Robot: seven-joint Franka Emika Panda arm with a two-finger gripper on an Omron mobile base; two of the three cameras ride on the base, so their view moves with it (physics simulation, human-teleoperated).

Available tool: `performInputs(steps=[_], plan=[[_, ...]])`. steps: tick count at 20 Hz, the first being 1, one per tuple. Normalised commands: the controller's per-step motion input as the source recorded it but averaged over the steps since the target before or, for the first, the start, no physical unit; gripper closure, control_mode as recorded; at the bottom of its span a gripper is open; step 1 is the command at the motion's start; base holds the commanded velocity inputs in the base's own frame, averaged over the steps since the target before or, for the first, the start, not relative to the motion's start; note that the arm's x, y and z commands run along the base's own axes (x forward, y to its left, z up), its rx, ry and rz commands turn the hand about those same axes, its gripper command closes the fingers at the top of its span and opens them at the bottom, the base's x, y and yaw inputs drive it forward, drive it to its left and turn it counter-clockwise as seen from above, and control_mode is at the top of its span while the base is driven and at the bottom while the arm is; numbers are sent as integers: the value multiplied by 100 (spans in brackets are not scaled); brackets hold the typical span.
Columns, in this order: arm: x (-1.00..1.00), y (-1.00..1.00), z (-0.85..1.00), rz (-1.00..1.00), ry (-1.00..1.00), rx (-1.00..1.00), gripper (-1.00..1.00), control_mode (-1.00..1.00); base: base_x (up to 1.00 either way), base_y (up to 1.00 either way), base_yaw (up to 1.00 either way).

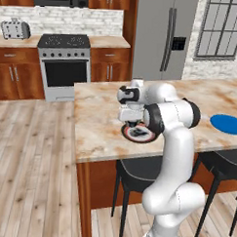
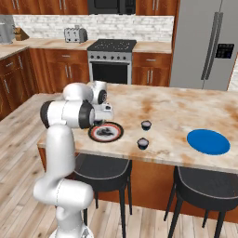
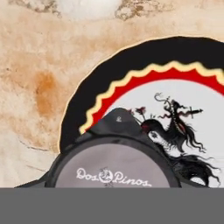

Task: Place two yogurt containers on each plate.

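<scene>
Hovering over the near left part of the marbled island counter (image 2: 176,111), the gripper (image 2: 105,122) is seen directly above the black plate (image 2: 106,132) with the red-orange ring. In the hand view a yogurt container (image 3: 113,168) with a pale grey printed lid is seen close beneath the camera, over the plate's rim (image 3: 109,70); the finger tips are not distinguishable, so it cannot be told whether the jaws are clenched on it or released. The blue plate (image 2: 208,141) is noted well apart toward the counter's right end, bare. Two further yogurt containers (image 2: 146,124) (image 2: 142,143) are recorded on the counter between the plates, nearer the black one, apart from each other. Dark stools (image 2: 104,168) are seen beneath the counter edge. The arm is bent sharply at the elbow (image 2: 65,114), the hand directed downward.
</scene>
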Motion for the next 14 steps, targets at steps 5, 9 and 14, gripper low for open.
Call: performInputs(steps=[5,9,14], plan=[[0,6,-55,0,13,0,100,-100,0,0,0],[6,11,-74,0,3,0,100,-100,0,0,0],[-1,-4,-1,0,1,0,100,-100,0,0,0]])
